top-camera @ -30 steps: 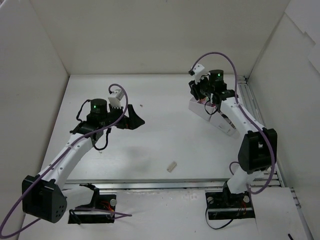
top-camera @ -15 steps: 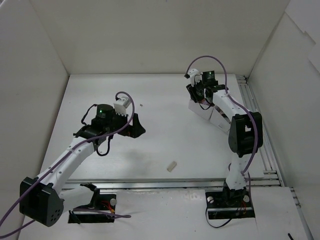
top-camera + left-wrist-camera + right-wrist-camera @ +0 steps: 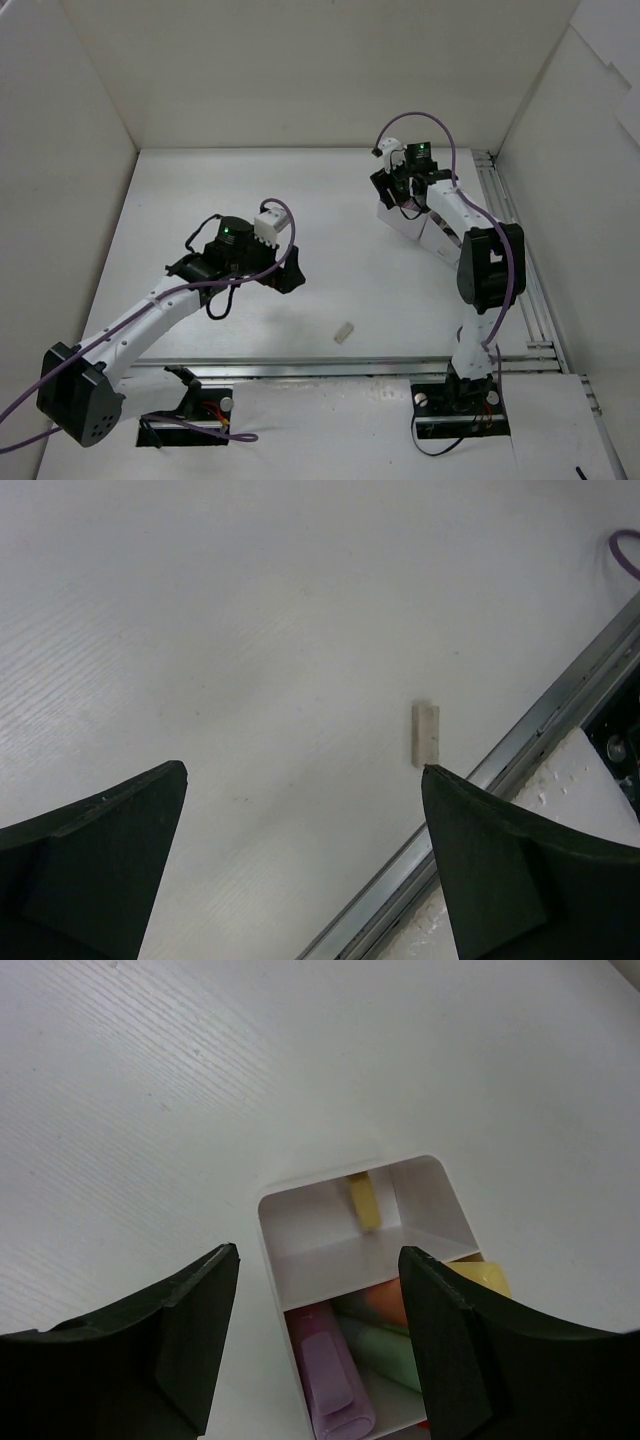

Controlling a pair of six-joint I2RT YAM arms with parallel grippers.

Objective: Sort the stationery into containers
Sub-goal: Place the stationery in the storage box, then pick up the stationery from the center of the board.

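L gripper (image 3: 303, 770), fingers wide apart & empty, is held above the table (image 3: 250, 600) w/ a beige eraser (image 3: 425, 734) lying by the metal rail (image 3: 520, 730), while R gripper (image 3: 318, 1252), fingers apart & empty, is held over the white tray (image 3: 262, 1222), a small yellow piece (image 3: 363, 1200) in its end compartment, markers (image 3: 335, 1375) in the next.

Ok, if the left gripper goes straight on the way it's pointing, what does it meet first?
Probably bare table, just short of the eraser lying near one fingertip. The left gripper is open and nothing else lies ahead; depth is unclear, so it may clip the eraser.
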